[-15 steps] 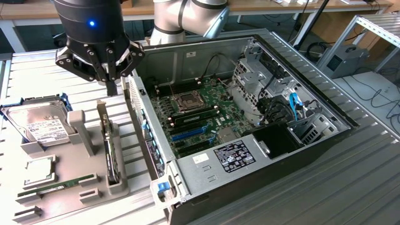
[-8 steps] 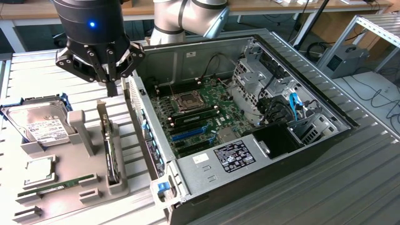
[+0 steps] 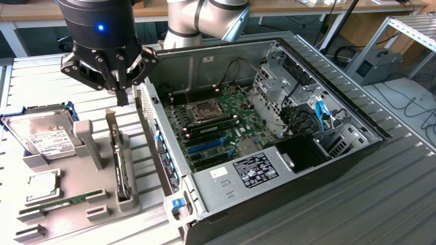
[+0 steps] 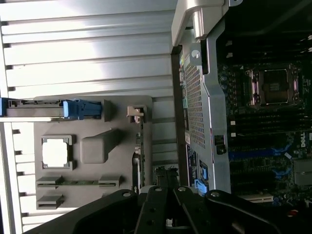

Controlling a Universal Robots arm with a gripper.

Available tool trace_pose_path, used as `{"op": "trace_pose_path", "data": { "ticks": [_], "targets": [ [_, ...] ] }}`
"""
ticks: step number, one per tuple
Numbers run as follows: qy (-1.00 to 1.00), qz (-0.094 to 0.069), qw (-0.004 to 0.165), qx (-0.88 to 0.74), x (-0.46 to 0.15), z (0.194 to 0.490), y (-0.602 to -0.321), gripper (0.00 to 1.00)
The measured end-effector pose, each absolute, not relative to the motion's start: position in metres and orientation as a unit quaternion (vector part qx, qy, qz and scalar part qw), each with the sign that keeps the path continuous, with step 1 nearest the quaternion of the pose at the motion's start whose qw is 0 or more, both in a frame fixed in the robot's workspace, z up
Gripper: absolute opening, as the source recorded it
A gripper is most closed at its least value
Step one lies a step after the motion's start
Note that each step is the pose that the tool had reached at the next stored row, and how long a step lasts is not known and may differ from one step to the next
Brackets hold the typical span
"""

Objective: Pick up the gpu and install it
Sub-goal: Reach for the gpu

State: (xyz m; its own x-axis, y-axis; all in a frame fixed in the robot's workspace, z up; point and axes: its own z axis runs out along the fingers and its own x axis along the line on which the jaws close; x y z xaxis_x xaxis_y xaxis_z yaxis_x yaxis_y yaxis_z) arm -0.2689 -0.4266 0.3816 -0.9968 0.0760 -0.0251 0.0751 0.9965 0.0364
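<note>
An open computer case (image 3: 204, 56) lies on its side on the ribbed metal table (image 3: 361, 204), filling the middle and right of the exterior view. Its motherboard (image 3: 221, 125) is exposed, with blue expansion slots (image 3: 204, 146) toward the lower centre and a labelled power supply (image 3: 256, 171) below them. The case's perforated rear wall (image 3: 151, 120) runs just beside a grey holder tray (image 3: 71, 218) at the lower left.

The tray carries a hard drive (image 3: 41, 135) in a blue carrier, a processor chip (image 3: 44, 186) and a green RAM stick (image 3: 65, 200). The gpu (image 3: 120, 171) stands on edge in the tray's slot nearest the case, between a grey upright block (image 3: 91, 140) and the case wall.

The gripper (image 3: 122, 100) hangs in the upper left, its fingers pressed together and holding nothing. Its tips sit above the gpu's far end and appear to be clear of it.

The black wrist (image 3: 95, 20) points straight down. The silver arm (image 3: 197, 20) rises behind the case at the top centre.
</note>
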Motion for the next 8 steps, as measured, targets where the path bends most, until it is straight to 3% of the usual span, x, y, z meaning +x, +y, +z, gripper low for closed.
{"op": "trace_pose_path", "data": {
  "ticks": [8],
  "targets": [
    [0.999,0.017,0.013,0.038,-0.2689,0.3808,-0.4298,0.11]
  ]
}}
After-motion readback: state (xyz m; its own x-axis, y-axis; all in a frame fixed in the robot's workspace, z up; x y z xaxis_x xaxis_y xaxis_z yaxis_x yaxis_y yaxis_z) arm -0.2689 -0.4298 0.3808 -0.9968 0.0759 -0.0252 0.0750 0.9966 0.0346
